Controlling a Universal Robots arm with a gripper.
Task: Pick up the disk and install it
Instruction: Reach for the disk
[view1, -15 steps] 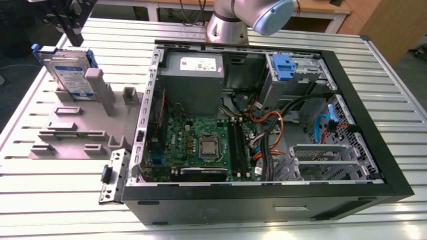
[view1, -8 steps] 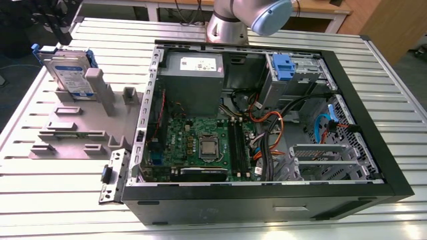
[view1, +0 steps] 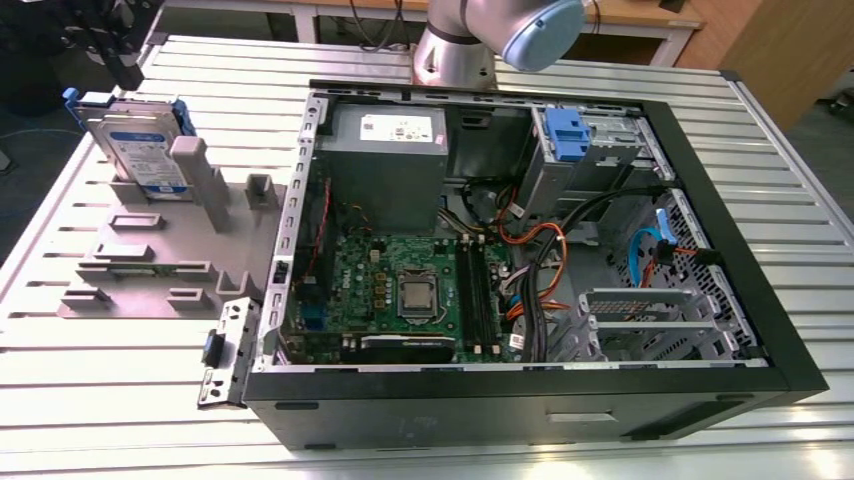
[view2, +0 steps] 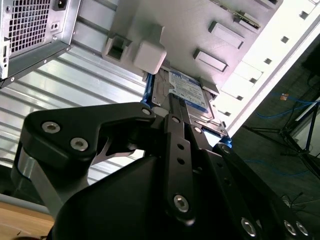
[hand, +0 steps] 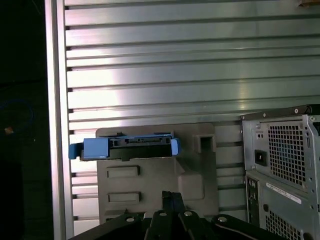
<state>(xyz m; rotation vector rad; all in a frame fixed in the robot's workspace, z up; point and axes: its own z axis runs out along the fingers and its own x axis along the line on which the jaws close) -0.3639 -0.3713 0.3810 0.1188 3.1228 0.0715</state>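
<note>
Jaws of the gripper (hand: 172, 196) stand together and hold nothing. On the ribbed metal table (view1: 240, 70) I see the open computer case (view1: 441, 405). Beside it, at the exterior view's left, a grey holder (view1: 147, 265) carries the disk (view1: 138, 145) upright on its edge, apart from the gripper.

The disk (view1: 138, 142) is a flat silver hard drive with a white-and-blue label and a blue plastic carrier frame around its edges. It stands on edge, roughly upright, slotted into the back end of the grey holder block (view1: 150, 262).
</note>
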